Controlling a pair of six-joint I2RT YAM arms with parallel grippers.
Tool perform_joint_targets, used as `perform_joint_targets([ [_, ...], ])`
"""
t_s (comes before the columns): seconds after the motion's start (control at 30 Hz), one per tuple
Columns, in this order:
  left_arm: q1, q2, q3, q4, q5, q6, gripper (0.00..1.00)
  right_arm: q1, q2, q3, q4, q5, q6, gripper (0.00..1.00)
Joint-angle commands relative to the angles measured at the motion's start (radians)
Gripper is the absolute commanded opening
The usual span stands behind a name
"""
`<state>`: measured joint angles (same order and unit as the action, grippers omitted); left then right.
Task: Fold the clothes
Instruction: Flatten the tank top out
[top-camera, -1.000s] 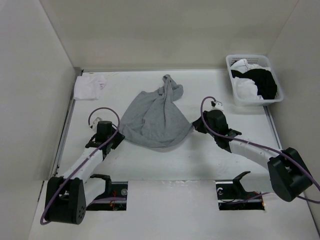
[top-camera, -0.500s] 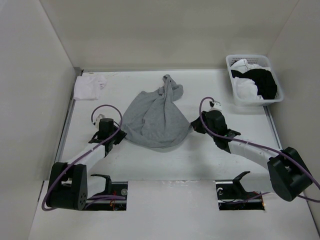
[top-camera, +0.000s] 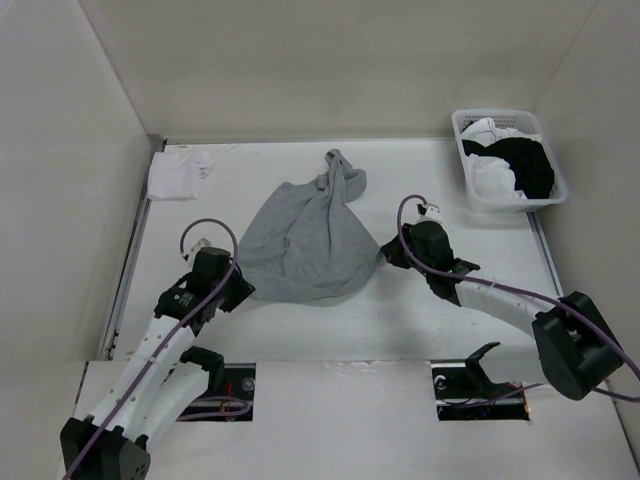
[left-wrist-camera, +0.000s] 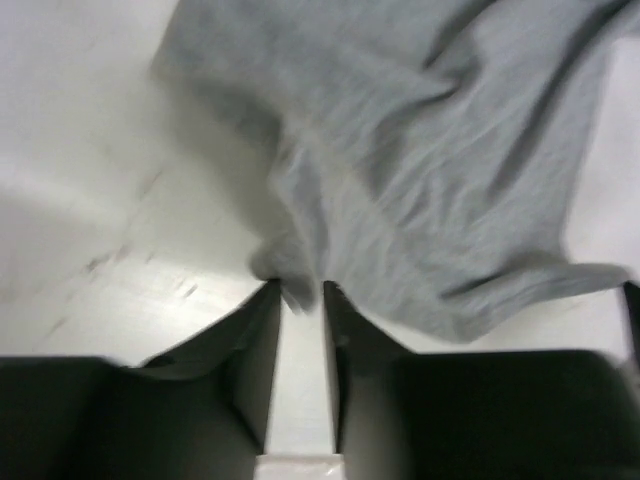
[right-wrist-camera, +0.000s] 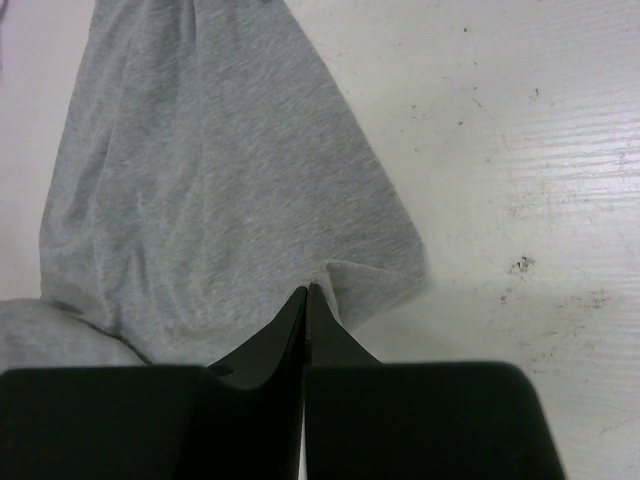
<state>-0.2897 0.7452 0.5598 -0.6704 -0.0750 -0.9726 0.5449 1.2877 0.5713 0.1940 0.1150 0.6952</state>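
Note:
The clothes (top-camera: 305, 235), a heather-gray T-shirt, lie bunched in the middle of the table, narrowing to a twisted end at the back. My left gripper (top-camera: 238, 287) is at the shirt's near-left edge. In the left wrist view its jaws (left-wrist-camera: 298, 288) stand a little apart, and a small tuck of the clothes (left-wrist-camera: 420, 190) sits between the tips. My right gripper (top-camera: 386, 252) is at the shirt's right corner. In the right wrist view it (right-wrist-camera: 306, 290) is shut on a folded-up corner of the clothes (right-wrist-camera: 200, 180).
A white basket (top-camera: 470, 195) with black and white garments stands at the back right. A small white folded cloth (top-camera: 180, 172) lies at the back left. Walls close in the table on the left, back and right.
My left arm has swung round at its base and the gripper has drawn slightly nearer, staying at the shirt's left edge. Its jaws narrowed, then parted a little. The right gripper has held its pinch.

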Motion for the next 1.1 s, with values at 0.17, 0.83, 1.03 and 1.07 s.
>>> perform_joint_targets([
  [0.17, -0.203, 0.017, 0.019, -0.296, -0.175, -0.138, 0.33, 0.0, -0.116, -0.054, -0.027, 0.018, -0.005, 0.01],
  [0.83, -0.003, 0.027, -0.25, 0.272, -0.267, -0.129, 0.3, -0.007, -0.189, -0.1, -0.054, 0.035, -0.005, 0.01],
  [1.03, 0.12, 0.026, -0.268, 0.29, -0.18, -0.049, 0.3, -0.007, -0.188, -0.1, -0.053, 0.035, -0.003, 0.01],
  [1.07, 0.132, 0.035, -0.274, 0.299, -0.157, -0.043, 0.29, -0.007, -0.188, -0.099, -0.053, 0.035, -0.003, 0.01],
])
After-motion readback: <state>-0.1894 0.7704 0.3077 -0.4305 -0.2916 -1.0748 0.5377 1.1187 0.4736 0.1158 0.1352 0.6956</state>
